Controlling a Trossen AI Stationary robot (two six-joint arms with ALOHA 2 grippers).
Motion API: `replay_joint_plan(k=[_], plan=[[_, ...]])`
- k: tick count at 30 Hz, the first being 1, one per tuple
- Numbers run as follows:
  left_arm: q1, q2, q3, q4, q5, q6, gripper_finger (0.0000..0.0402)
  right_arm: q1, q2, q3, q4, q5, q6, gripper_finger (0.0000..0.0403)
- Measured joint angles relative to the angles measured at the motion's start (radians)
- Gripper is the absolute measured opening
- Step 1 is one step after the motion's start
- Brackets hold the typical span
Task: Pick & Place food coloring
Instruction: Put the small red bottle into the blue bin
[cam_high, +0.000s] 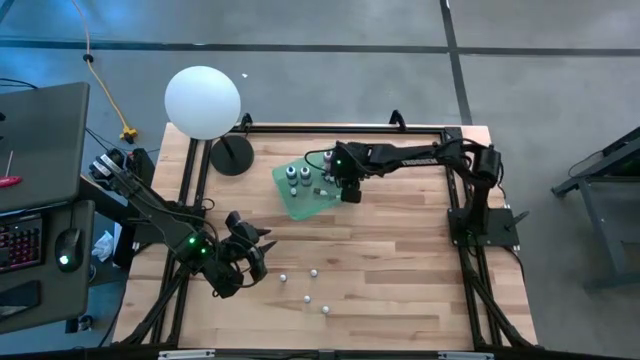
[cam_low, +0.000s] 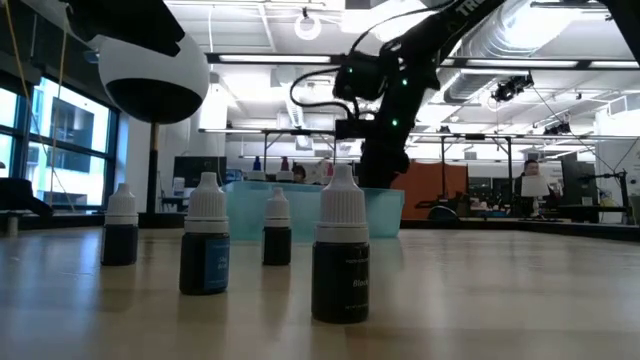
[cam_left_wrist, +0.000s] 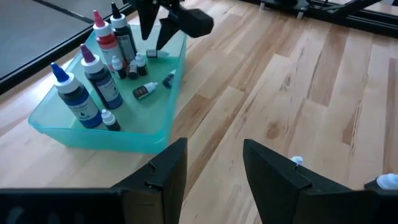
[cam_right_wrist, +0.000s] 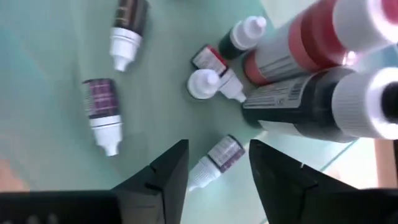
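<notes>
The food coloring is in two groups. Several tiny bottles stand upright on the wood near the table's near edge (cam_high: 307, 298), (cam_low: 340, 245). Others lie on their sides or stand on the floor of the green tray (cam_high: 300, 195), (cam_right_wrist: 102, 115), beside taller bottles (cam_right_wrist: 311, 50). My right gripper (cam_high: 350, 188), (cam_right_wrist: 217, 163) hangs open over the tray, fingers pointing down; one small bottle (cam_right_wrist: 214, 157) lies on the tray floor below the gap. My left gripper (cam_high: 250, 250), (cam_left_wrist: 214, 168) is open near the table's near left, left of the standing bottles.
A white sphere lamp (cam_high: 203, 100) on a black round base (cam_high: 232, 155) stands at the far left corner, just left of the tray. The tall bottles (cam_left_wrist: 93, 74) stand in two pairs, one at the tray's left and one at its back right. Bare wood (cam_high: 400, 260) lies between the tray and the near edge.
</notes>
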Motion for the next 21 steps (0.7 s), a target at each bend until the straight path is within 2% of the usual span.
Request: replay_joint_plan(k=[8, 13, 17, 19, 21], plan=[[0.000, 0.000, -0.005, 0.018, 0.088, 0.000, 0.0154, 0.125, -0.067, 0.077, -0.085, 0.009, 0.007, 0.0169], [0.000, 0.000, -0.075, 0.067, 0.127, -0.003, 0.0154, 0.229, -0.158, 0.114, -0.171, 0.026, 0.016, 0.0154], [0.007, 0.008, -0.166, 0.191, 0.132, -0.047, 0.0154, 0.305, -0.257, 0.113, -0.242, 0.097, 0.081, 0.0139], [0.010, 0.014, -0.208, 0.301, 0.157, -0.043, 0.0154, 0.328, -0.313, 0.079, -0.246, 0.079, 0.131, 0.0134], [0.019, 0.040, -0.248, 0.406, 0.193, 0.006, 0.0154, 0.347, -0.369, 0.010, -0.214, 0.015, 0.182, 0.0129]])
